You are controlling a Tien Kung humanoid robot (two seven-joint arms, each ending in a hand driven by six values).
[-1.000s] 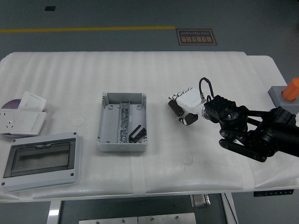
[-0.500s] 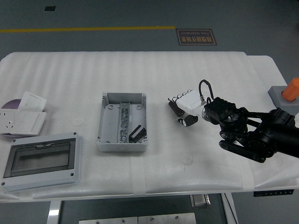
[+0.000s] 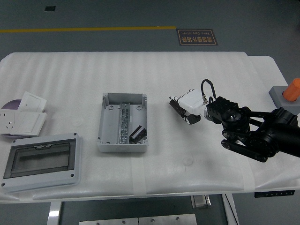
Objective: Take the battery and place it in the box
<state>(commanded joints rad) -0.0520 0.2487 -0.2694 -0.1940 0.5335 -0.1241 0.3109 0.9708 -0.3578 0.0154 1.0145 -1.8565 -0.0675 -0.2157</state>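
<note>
Head view: right hand (image 3: 187,107) fingers are curled on small dark battery (image 3: 178,107), right of box (image 3: 123,123). Judged rigid, light, smooth; mid-body grip is advised.

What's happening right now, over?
Right hand shut on battery, right of box. Left hand not in view. Path to box looks clear.

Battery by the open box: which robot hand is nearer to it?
Right. The right robot hand is closed around the battery, to the right of the box. The left robot hand is not in view.
</note>
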